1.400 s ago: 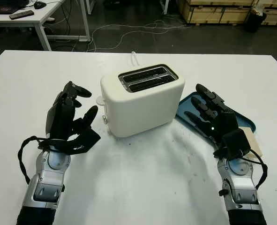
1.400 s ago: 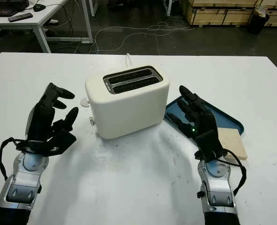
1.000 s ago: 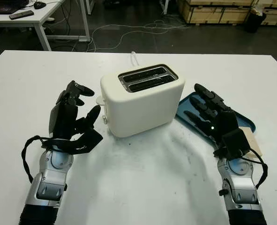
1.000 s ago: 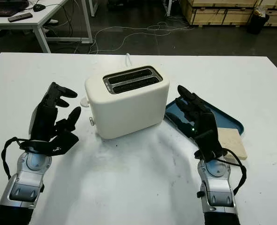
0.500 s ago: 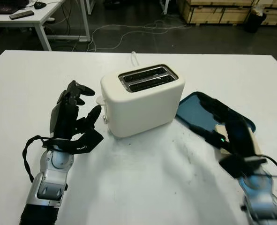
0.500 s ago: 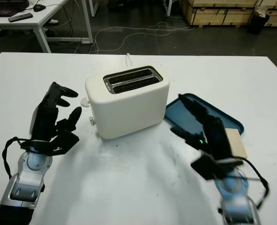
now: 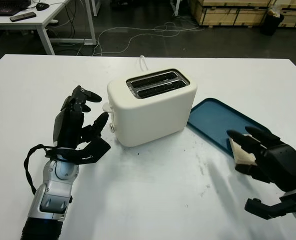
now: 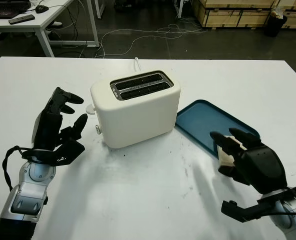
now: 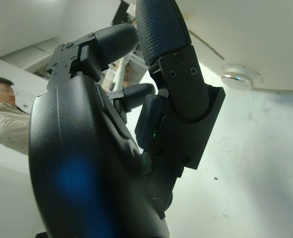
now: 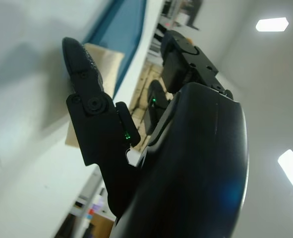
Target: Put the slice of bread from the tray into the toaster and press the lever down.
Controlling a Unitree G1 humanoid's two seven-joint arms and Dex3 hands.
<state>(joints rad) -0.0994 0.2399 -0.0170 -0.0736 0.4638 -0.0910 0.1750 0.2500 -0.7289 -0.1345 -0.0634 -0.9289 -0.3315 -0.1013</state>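
Note:
The white two-slot toaster (image 7: 153,105) stands mid-table, its slots empty, with its lever (image 7: 106,106) and a silver dial (image 7: 111,127) on the left end. To its right lies a blue tray (image 7: 213,117). The slice of bread (image 8: 227,155) sits at the tray's near end. My right hand (image 8: 233,142) hovers palm-down over it, open, thumb on one side and fingers on the other, hiding most of the slice. The right wrist view has the bread (image 10: 104,64) just beyond the thumb. My left hand (image 7: 93,107) is raised upright and open, just left of the lever.
A white cable (image 7: 143,61) runs off behind the toaster. The white table (image 7: 153,195) has bare room in front of the toaster and between the arms. A person (image 9: 2,114) appears in the left wrist view. Another desk (image 7: 37,15) and wooden crates (image 7: 228,12) stand beyond the table.
My right hand swung right and toward the near edge, turning palm-down over the bread. My left hand edged slightly toward the toaster, then held still.

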